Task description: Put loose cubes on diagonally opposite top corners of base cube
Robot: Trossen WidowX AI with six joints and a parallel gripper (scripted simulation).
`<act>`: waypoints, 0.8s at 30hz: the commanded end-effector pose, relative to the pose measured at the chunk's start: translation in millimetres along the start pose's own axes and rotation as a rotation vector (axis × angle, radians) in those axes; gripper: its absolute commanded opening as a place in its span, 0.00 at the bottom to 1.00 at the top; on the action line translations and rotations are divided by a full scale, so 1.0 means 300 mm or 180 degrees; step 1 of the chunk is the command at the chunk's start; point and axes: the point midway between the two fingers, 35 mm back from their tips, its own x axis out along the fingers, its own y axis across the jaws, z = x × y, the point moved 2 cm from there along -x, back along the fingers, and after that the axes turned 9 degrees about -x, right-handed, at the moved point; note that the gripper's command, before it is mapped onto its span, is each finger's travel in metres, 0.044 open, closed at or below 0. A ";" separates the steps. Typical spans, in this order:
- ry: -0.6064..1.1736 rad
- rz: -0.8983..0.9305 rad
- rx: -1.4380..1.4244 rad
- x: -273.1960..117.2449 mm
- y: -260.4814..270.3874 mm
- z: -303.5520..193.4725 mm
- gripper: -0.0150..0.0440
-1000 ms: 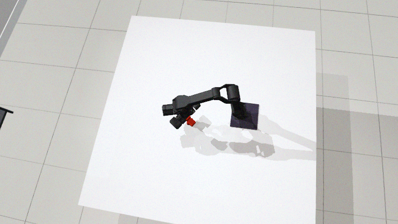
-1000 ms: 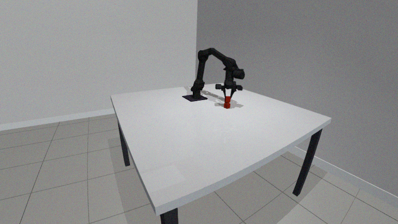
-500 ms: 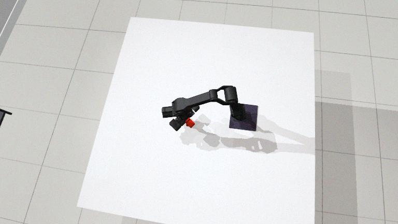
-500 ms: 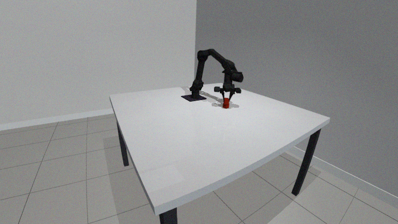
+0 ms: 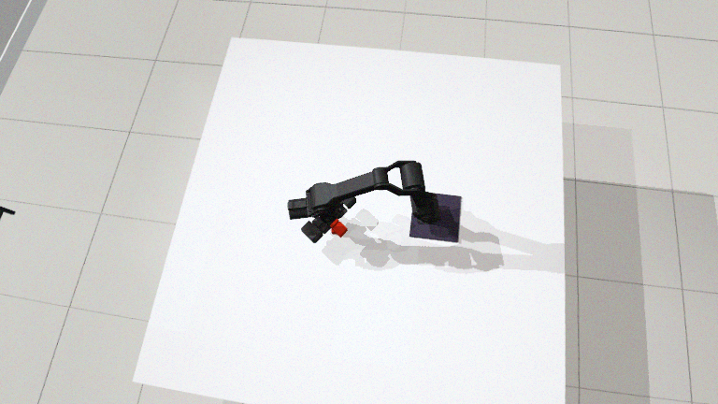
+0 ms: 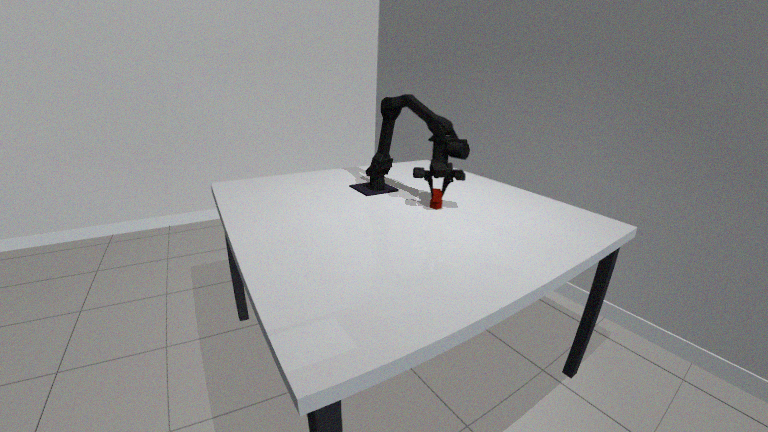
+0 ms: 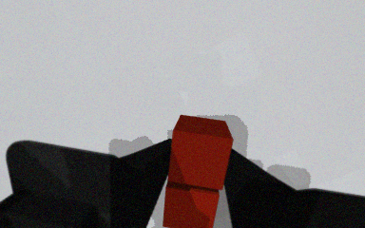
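Observation:
My gripper (image 6: 437, 192) (image 7: 199, 149) is shut on a red cube (image 7: 201, 163) (image 6: 436, 193), one finger on each side of it. The held cube looks roughly level in the wrist view. A second red surface (image 7: 190, 206) shows just below it in the wrist view, with a dark line between them; I cannot tell which cube it belongs to. In the exterior view, red (image 6: 435, 203) continues under the held cube down to the table, with no clear gap. In the top view, red faces (image 5: 339, 229) show beside the fingers; the rest is hidden under the arm.
The white table (image 5: 265, 113) (image 6: 362, 257) carries the arm's dark base plate (image 5: 450, 220) (image 6: 362, 190), which is to the right of the cubes in the top view. The arm arches over from that plate. Its shadows fall around the cubes.

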 end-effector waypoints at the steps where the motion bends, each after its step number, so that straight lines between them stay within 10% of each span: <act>1: 0.0007 0.0014 0.0016 0.001 0.002 0.000 0.48; 4: 0.0007 0.0014 0.0016 0.001 0.002 0.000 0.60; 24: 0.0000 0.0001 0.0000 -0.094 0.000 0.000 0.60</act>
